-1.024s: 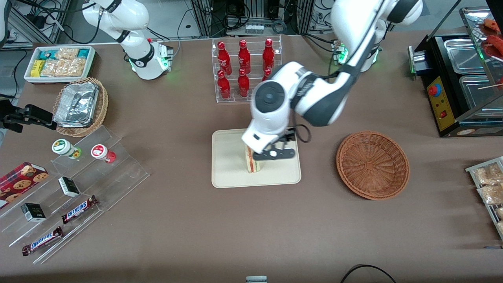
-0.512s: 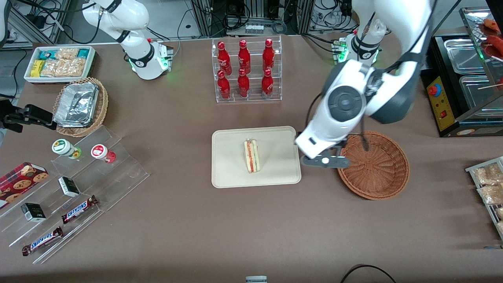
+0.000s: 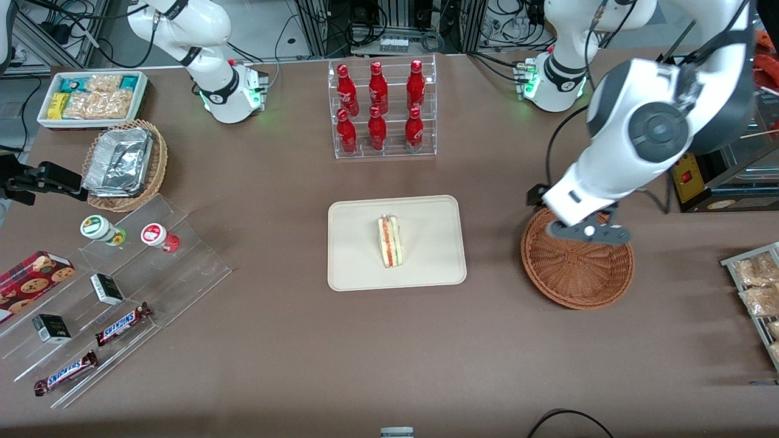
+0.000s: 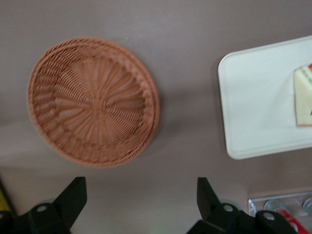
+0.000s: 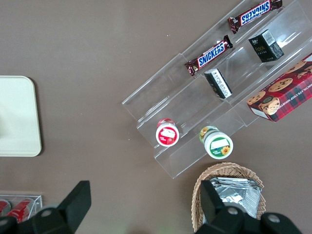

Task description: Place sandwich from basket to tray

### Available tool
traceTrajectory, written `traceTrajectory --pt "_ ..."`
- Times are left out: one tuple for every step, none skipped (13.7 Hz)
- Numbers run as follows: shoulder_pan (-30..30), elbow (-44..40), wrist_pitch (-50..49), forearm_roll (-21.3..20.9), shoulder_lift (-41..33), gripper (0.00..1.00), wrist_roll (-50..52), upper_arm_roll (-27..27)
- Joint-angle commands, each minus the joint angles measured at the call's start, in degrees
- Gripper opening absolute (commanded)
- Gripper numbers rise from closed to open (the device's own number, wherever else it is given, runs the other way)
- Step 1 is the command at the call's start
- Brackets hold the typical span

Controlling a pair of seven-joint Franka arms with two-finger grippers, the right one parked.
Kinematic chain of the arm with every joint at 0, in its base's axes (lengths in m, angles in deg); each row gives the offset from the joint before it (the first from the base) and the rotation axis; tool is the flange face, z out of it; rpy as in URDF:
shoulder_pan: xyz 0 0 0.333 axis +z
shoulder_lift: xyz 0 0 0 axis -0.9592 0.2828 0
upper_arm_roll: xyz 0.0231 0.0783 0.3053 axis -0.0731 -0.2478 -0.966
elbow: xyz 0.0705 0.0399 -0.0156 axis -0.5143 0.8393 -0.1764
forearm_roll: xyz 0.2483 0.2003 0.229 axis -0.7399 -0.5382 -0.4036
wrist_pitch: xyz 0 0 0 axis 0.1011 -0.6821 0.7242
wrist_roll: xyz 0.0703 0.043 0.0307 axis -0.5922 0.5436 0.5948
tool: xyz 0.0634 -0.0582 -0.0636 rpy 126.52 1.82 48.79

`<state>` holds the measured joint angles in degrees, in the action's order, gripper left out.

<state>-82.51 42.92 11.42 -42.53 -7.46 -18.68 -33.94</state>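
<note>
We see the small triangular sandwich (image 3: 389, 241) standing mid-tray on the flat cream rectangular tray (image 3: 353, 267). Our gripper (image 3: 587, 232) hovers, jaws spread empty, above the round reddish-brown wicker basket (image 4: 92, 100), whose bare weave the wrist view shows.

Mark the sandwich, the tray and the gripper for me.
sandwich (image 3: 390, 241), front view, on its striped cut edge.
tray (image 3: 356, 255), front view, on bare floor beside the sandwich.
gripper (image 4: 141, 204), left wrist view, midway between its open fingertips, above the table by the basket (image 4: 92, 100).
</note>
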Motion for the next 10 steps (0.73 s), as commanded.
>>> traceTrajectory --pt "5.0 2.5 -4.2 1.2 -4.5 1.00 -2.8 1.1" --pt "6.3 2.4 -5.7 1.8 -5.7 1.00 -2.9 1.6" --pt "7.6 2.5 -7.0 2.0 -6.7 1.00 -3.9 1.9" --pt "8.7 2.4 -8.8 2.0 -7.7 1.00 -5.2 2.3" --pt "10.4 2.2 -10.4 2.0 -8.7 1.00 -6.2 2.5" --pt "11.1 1.7 -11.7 2.0 -9.5 1.00 -7.1 2.3" --pt "11.2 1.2 -12.8 1.8 -10.2 1.00 -7.2 2.0" --pt "11.3 1.1 -13.3 1.8 -10.6 1.00 -7.2 1.1" --pt "11.2 0.9 -13.9 1.8 -10.9 1.00 -7.2 -0.3" --pt "11.2 0.0 -14.3 1.9 -11.2 1.00 -7.2 -1.0"
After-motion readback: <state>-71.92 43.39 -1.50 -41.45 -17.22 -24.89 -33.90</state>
